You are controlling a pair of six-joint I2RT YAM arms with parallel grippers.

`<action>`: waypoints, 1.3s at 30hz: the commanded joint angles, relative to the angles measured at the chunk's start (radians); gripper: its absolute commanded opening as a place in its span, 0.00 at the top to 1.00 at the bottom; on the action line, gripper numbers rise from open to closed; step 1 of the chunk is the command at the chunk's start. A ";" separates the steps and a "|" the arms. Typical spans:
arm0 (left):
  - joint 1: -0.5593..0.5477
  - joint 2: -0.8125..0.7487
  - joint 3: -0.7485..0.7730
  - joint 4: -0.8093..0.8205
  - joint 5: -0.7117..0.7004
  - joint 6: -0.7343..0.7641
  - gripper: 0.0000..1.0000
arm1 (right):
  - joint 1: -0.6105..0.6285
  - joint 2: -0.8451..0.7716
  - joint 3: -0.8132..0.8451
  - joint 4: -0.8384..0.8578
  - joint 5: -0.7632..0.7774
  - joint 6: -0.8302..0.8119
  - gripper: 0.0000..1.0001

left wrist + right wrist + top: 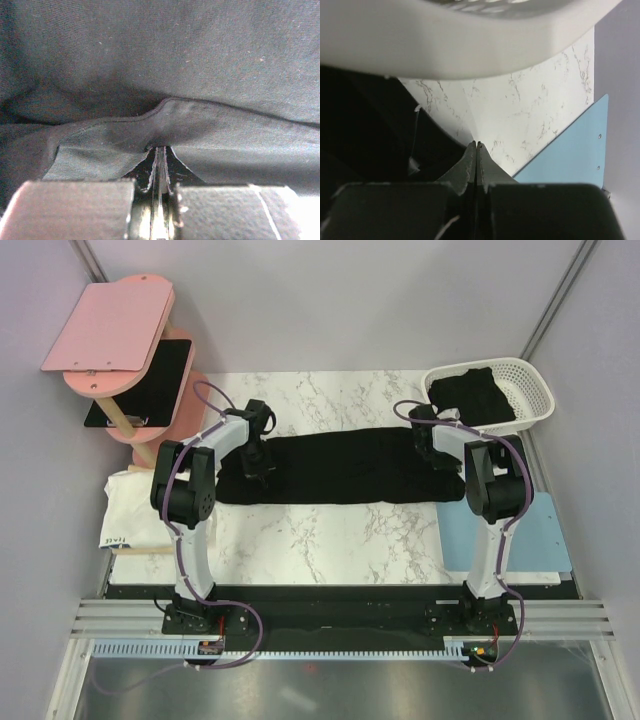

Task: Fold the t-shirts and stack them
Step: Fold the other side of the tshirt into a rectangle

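A black t-shirt (345,468) lies as a long strip across the marble table (330,535), between my two grippers. My left gripper (258,462) is down on its left end. In the left wrist view its jaws (159,148) are shut, with dark fabric (210,145) gathered round the tips and a hem (165,101) bulging just beyond. My right gripper (436,447) is at the strip's right end. Its jaws (477,144) are shut with nothing between them, tips over bare marble beside the shirt's edge (375,140). More black t-shirts (478,398) fill the white basket (535,390).
A pale blue mat (515,530) lies at the right front, also the blue mat (570,155) in the right wrist view. The basket's rim (470,45) hangs close above the right fingers. A white cloth (135,510) sits at the left edge. A pink stand (120,340) holds a black panel (150,380).
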 commanded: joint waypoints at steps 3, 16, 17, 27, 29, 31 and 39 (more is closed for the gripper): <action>0.031 0.073 -0.023 0.019 -0.138 -0.004 0.98 | -0.007 -0.134 -0.028 0.016 0.004 0.009 1.00; 0.005 -0.131 -0.043 0.045 -0.165 0.014 0.98 | 0.102 -0.437 -0.150 0.120 -0.301 -0.003 1.00; 0.002 -0.157 -0.042 0.050 -0.170 0.022 0.97 | 0.102 -0.441 -0.182 0.145 -0.374 0.006 1.00; 0.019 -0.257 -0.019 0.035 -0.310 0.044 0.86 | 0.107 -0.403 -0.328 0.225 -0.550 0.075 1.00; 0.024 -0.228 -0.022 0.016 -0.330 0.030 0.89 | 0.107 -0.411 -0.335 0.229 -0.557 0.075 1.00; 0.039 -0.191 -0.023 0.010 -0.350 0.007 0.96 | 0.107 -0.411 -0.331 0.232 -0.560 0.074 1.00; 0.140 -0.082 -0.013 -0.010 -0.348 -0.019 0.98 | 0.107 -0.401 -0.340 0.237 -0.564 0.071 1.00</action>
